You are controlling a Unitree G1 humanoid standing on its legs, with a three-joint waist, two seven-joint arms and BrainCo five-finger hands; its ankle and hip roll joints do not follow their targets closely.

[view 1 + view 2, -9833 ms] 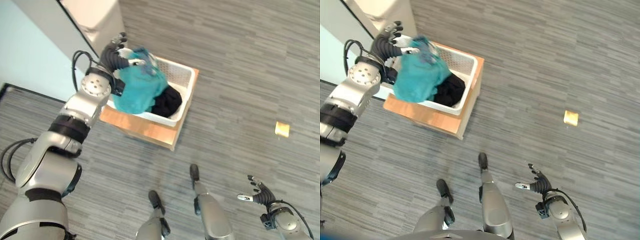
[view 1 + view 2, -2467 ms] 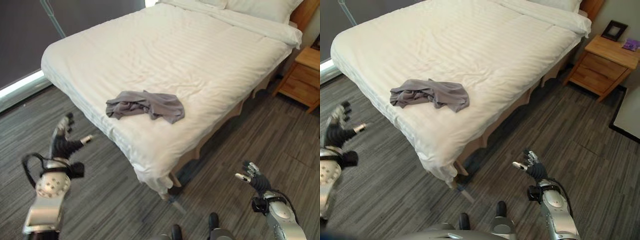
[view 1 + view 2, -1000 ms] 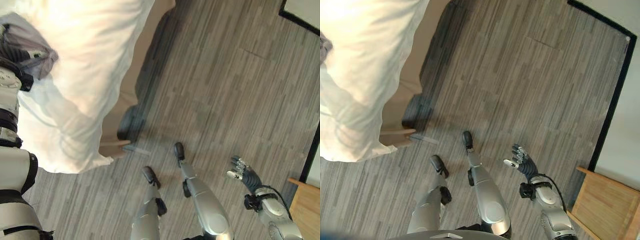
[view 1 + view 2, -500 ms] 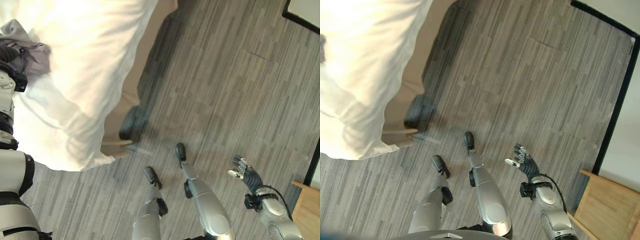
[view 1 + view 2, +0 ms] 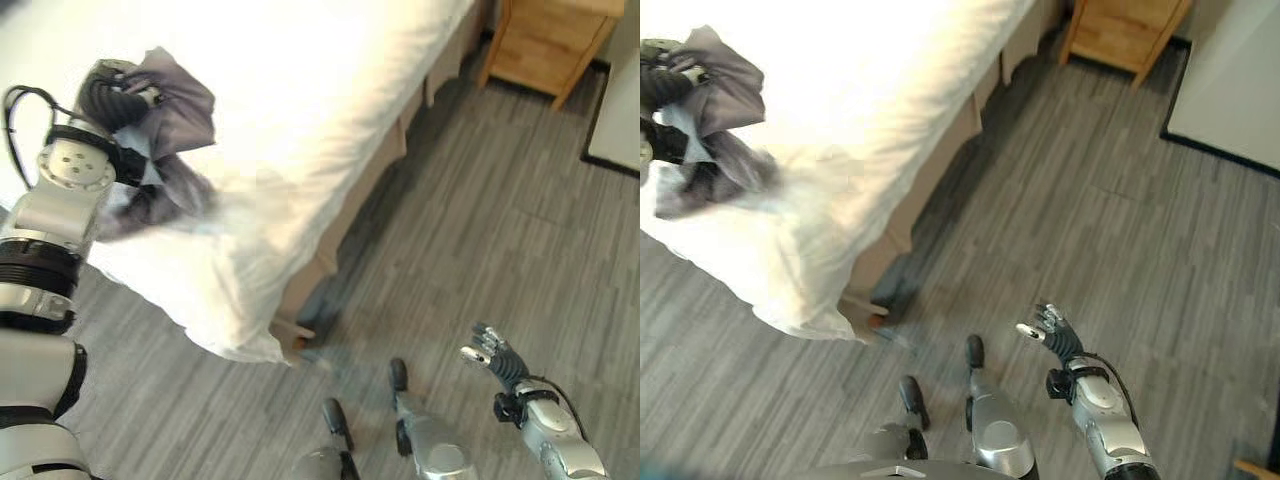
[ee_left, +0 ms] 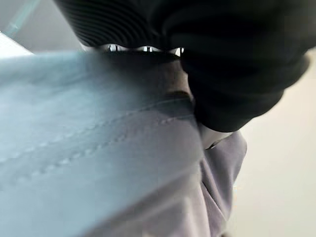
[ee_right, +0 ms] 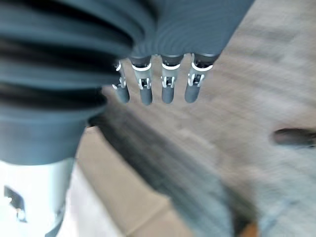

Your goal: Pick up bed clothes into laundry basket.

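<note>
My left hand (image 5: pixel 112 95) bunches the grey garment (image 5: pixel 168 130) above the bed (image 5: pixel 300 120); right hand (image 5: pixel 492 358) idle, fingers relaxed. Next: carry to basket.

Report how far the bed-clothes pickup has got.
Done: the grey garment is lifted off the white bed. In hand: the left hand is curled round it, the cloth hanging over the bed. The right hand hangs open above the floor. Left: carrying the garment to the laundry basket.
</note>
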